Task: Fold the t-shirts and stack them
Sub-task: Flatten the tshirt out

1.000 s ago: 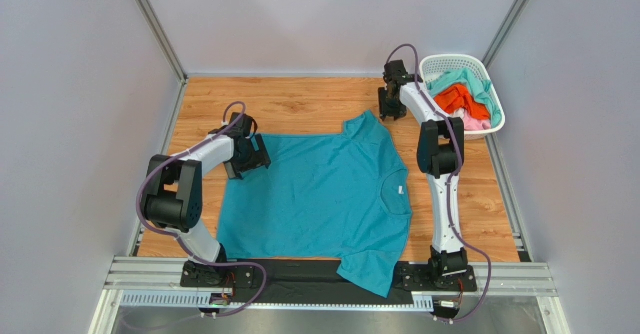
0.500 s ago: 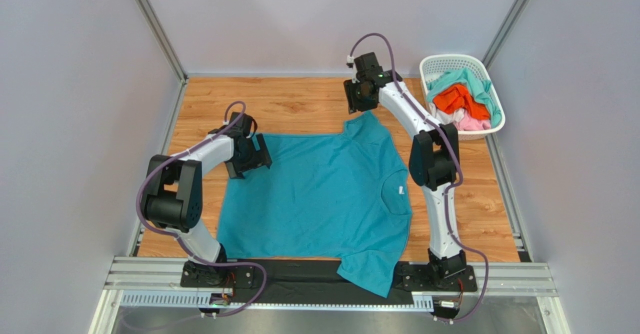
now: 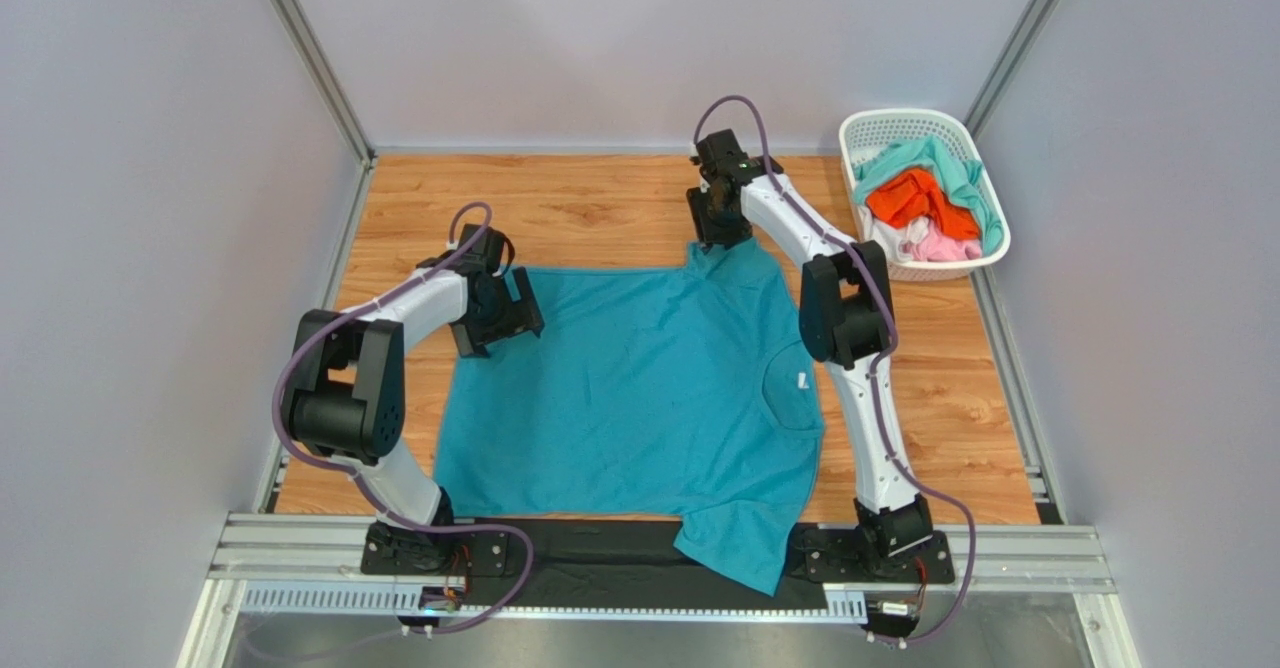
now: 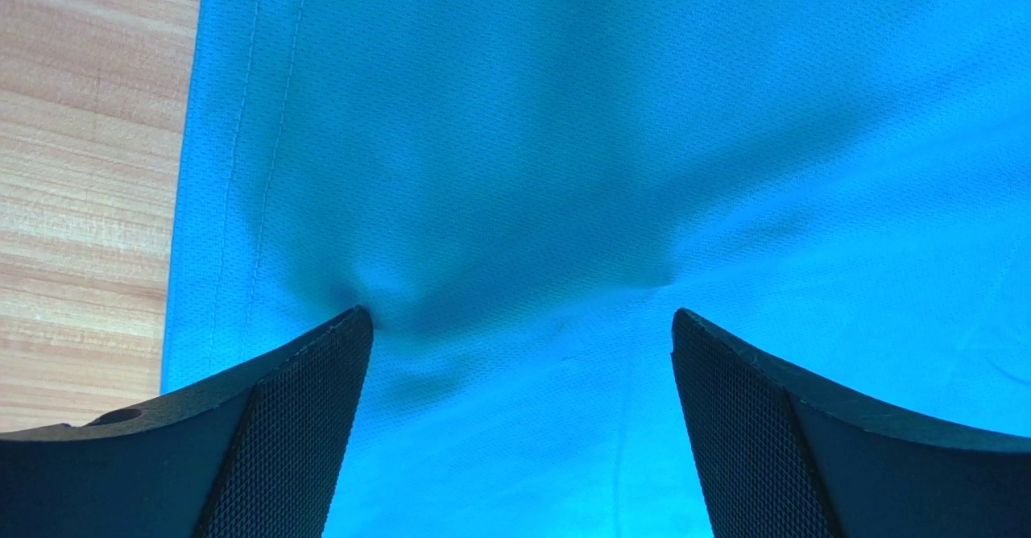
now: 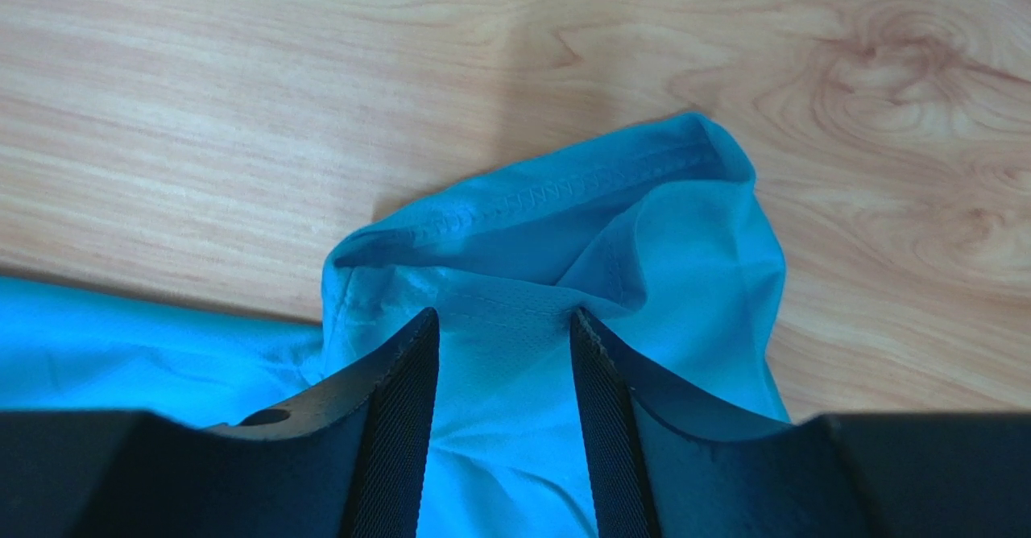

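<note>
A teal-blue t-shirt lies spread flat on the wooden table, white neck label toward the right. My left gripper is open wide, its fingertips resting on the shirt close to the hem edge, nothing pinched between them. My right gripper sits on the far sleeve, which is rumpled and folded up. Its jaws stand partly apart astride the sleeve fabric, open. Orange, mint-green and pale pink t-shirts lie heaped in the basket.
The white lattice basket stands at the back right corner. The teal shirt's near sleeve hangs over the metal rail at the table's front edge. Grey walls enclose the table on three sides.
The right arm swung left from beside the basket to the far sleeve. The left arm and the shirt body have not moved.
</note>
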Robot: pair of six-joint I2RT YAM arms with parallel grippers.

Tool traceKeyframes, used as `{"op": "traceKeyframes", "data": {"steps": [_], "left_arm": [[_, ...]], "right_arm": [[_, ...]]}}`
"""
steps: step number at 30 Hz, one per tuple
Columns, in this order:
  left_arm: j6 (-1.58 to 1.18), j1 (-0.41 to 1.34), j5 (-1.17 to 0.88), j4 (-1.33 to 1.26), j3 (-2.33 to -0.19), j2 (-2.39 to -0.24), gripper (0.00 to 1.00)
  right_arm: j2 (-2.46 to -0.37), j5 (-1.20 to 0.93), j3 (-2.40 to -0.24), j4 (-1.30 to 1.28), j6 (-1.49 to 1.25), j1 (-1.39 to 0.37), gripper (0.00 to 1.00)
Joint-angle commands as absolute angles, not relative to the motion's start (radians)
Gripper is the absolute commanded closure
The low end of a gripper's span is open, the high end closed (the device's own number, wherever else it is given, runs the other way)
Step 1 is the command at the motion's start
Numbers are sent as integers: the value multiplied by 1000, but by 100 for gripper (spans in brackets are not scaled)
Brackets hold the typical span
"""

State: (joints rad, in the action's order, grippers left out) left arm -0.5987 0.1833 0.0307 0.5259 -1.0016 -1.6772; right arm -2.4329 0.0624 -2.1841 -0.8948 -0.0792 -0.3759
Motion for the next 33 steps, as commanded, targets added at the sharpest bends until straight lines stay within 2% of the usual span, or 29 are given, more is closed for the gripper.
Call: {"op": "traceKeyframes", "data": {"steps": [1, 4, 6, 8, 9, 11, 17, 23, 31, 33], "left_arm": [[-591, 186, 11, 505, -1014, -1684, 0], [-589, 186, 9, 502, -1015, -1687, 0], [-589, 186, 9, 500, -1015, -1690, 0], [-591, 186, 9, 500, -1014, -1692, 0], [-591, 184, 8, 500, -1014, -1692, 0], [-591, 186, 8, 500, -1014, -1692, 0], [-591, 186, 6, 500, -1012, -1687, 0], [-592, 186, 6, 500, -1014, -1690, 0], [-592, 186, 6, 502, -1014, -1704, 0], [-591, 186, 8, 500, -1014, -1704, 0]], "right_arm": [[-2477, 66, -2255, -902, -64, -377, 53], [-2506, 66, -2283, -899, -67, -377, 53], [-2519, 55, -2296, -890, -66, -377, 58], [-2519, 63, -2296, -874, -74, -380, 71], [-2514, 75, -2292, -871, -75, -383, 73], [-2505, 93, -2287, -864, -77, -390, 78], [-2444, 181, -2260, -839, -77, -425, 83], [-2418, 210, -2246, -813, -107, -457, 81], [-2497, 207, -2307, -799, -143, -462, 81], [-2513, 209, -2315, -776, -149, -462, 77]]}}
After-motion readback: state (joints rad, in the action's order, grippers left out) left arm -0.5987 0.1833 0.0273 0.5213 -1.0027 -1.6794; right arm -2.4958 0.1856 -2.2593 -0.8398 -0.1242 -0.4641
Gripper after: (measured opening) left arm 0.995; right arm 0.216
